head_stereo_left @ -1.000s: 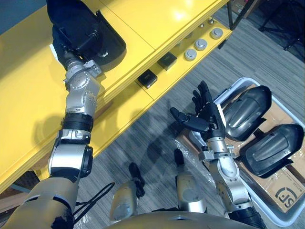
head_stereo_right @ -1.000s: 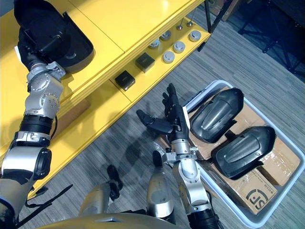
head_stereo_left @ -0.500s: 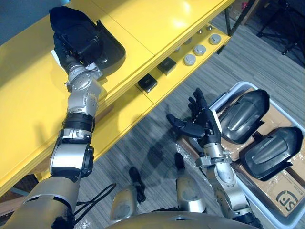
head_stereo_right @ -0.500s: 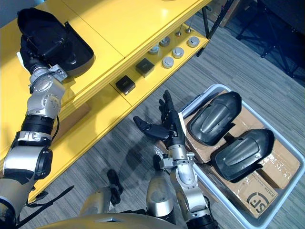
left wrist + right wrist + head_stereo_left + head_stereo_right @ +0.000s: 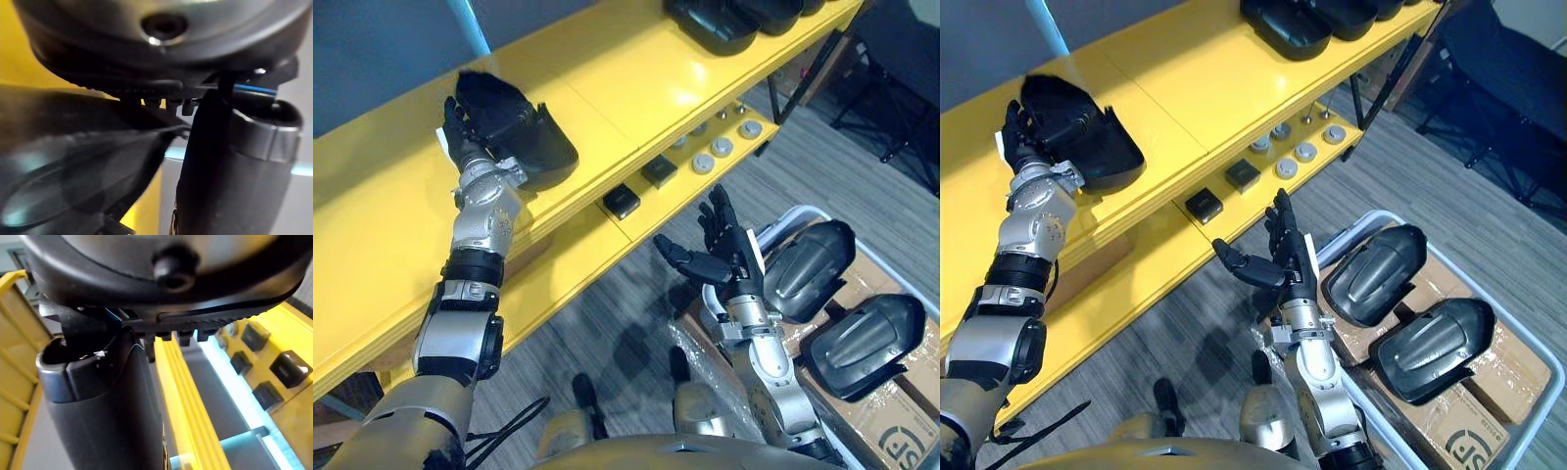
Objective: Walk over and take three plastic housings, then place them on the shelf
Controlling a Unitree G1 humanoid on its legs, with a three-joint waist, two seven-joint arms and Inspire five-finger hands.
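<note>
Now left hand [image 5: 461, 135] at housing [image 5: 536, 147].

Yellow shelf [image 5: 636, 83] runs diagonally across scene, glossy top, seam between panels, soft glare from overhead light. Lower yellow ledge [image 5: 568, 250] in front of it carries round silver fittings [image 5: 722, 147] and black square blocks [image 5: 659, 172]. Black frame leg [image 5: 795, 86] at shelf's far end. Floor [image 5: 617, 294]: grey striped carpet. Blue-grey wall [image 5: 382, 49] behind shelf, light-blue vertical strip [image 5: 470, 22] on it. Dark chair [image 5: 1498, 59] at far right.
</note>
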